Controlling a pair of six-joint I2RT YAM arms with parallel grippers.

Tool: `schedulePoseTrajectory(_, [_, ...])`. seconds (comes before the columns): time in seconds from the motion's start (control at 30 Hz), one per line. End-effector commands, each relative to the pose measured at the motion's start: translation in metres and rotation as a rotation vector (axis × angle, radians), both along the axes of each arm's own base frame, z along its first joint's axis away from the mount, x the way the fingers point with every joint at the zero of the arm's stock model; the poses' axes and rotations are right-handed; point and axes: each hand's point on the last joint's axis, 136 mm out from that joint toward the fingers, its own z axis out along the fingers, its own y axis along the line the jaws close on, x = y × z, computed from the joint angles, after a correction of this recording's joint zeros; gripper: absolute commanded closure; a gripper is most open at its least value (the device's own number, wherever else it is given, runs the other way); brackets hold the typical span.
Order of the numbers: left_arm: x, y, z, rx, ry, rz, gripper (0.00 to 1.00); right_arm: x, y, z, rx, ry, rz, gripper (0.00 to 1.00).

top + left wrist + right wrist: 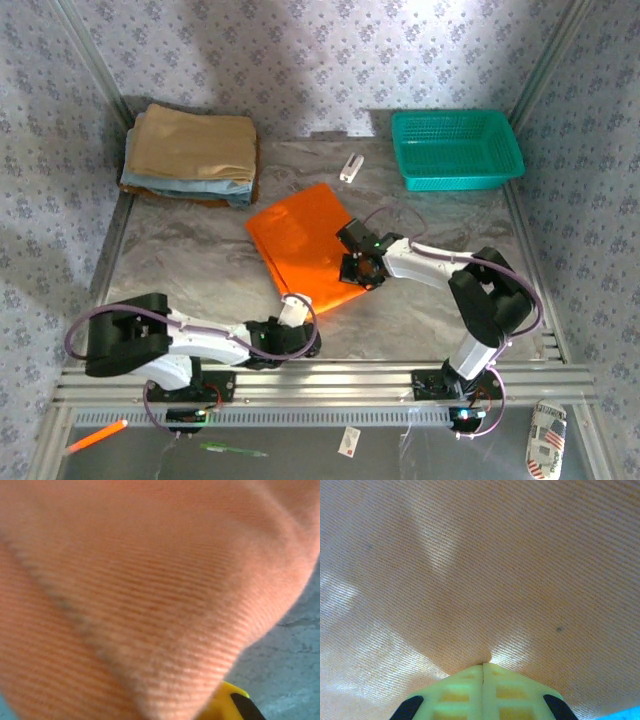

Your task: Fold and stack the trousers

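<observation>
- The trousers (305, 245) lie mid-bench, already folded down to a flat, skewed square. They sit well apart from the teal basket (455, 150) at the far right and from the tan folded cloth (190, 145) at the far left.
- The right pincer (484, 666) is closed tight, its tips meeting on a small pucker of orange cloth, so it has a pinch of the trousers at their right edge.
- The left pincer (293, 308) is closed too, down at the near corner. From its wrist the cloth drapes right across the lens, so it looks to have that corner, though the grip itself is hidden.
- I'd judge the trousers light and thoroughly limp. They will sag and slide off any single hold, and the layers could slip apart.
- The best hold would be on a folded edge or corner, catching all the layers at once, with the two pincers spread along one side.
- Up close the fabric is bright orange with a fine ribbed weave, matte and soft. A seam or crease line runs diagonally through the left wrist view.
- No print or marks show, apart from a couple of tiny dark specks.
- The grey bench (190, 250) looks smooth enough for the cloth to drag across.
</observation>
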Motion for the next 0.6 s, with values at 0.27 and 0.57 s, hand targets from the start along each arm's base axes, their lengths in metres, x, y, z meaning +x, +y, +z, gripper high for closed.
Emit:
schedulePoseTrajectory(0.27, [-0.023,-0.001,0.017,0.262,-0.064,-0.172,1.00,0.020,-0.026,-0.029,-0.128,0.064,0.000,1.00])
schedulePoseTrajectory(0.57, [-0.051,0.037,0.002,0.267,0.092,-0.138,1.00,0.035,-0.041,-0.033,-0.159,0.069,0.016,1.00])
